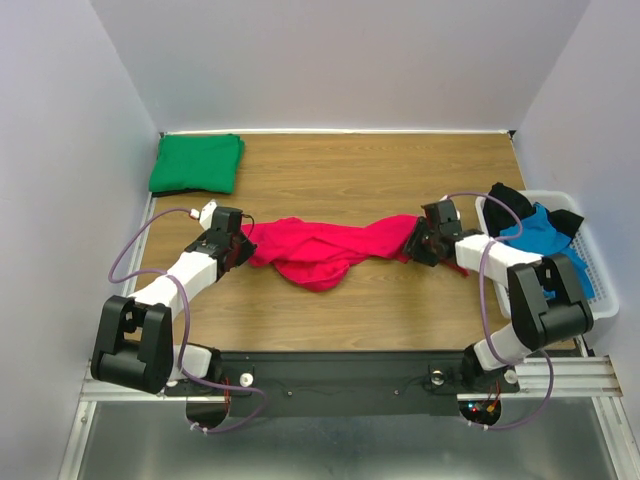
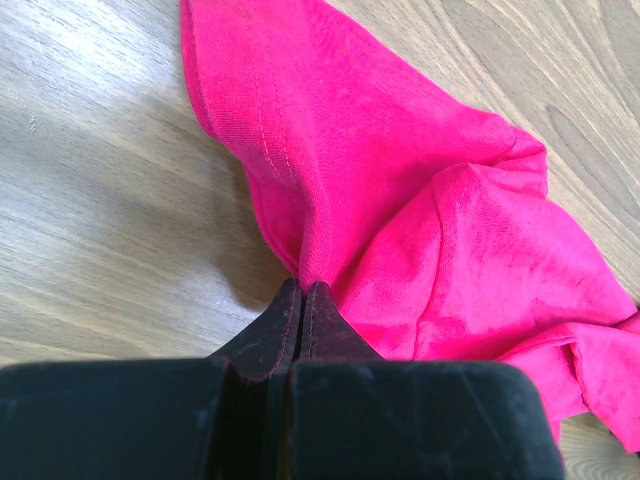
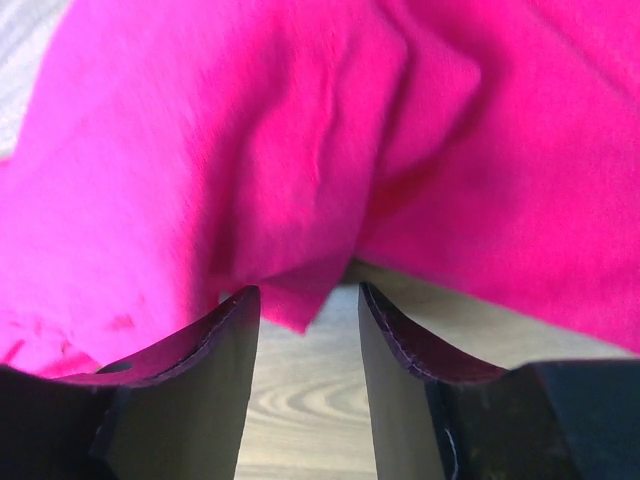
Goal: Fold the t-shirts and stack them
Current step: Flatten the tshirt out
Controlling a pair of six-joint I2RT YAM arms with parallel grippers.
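- Left wrist view: the left gripper (image 2: 302, 292) has its jaws pressed together, pinching an edge of the crumpled crimson red cloth t-shirt (image 2: 400, 180).
- The right gripper (image 3: 308, 300) has its jaws spread; a red fold hangs at their tips, not clamped.
- If the grippers pull apart now, that end may slip free and bunch.
- The shirt lies in the middle of the wooden table (image 1: 400, 160), long axis running left to right.
- The folded emerald green cloth t-shirt (image 1: 197, 163) rests at the far left corner.

T-shirts showing: 4 | red t-shirt (image 1: 320, 255) 1 | green t-shirt (image 1: 197, 163) 1 | blue t-shirt (image 1: 540, 235) 1 | black t-shirt (image 1: 505, 200) 1 | white basket (image 1: 600, 285) sitting right of frame: 1 | arms reaching: 2, left arm (image 1: 185, 275), right arm (image 1: 500, 255)
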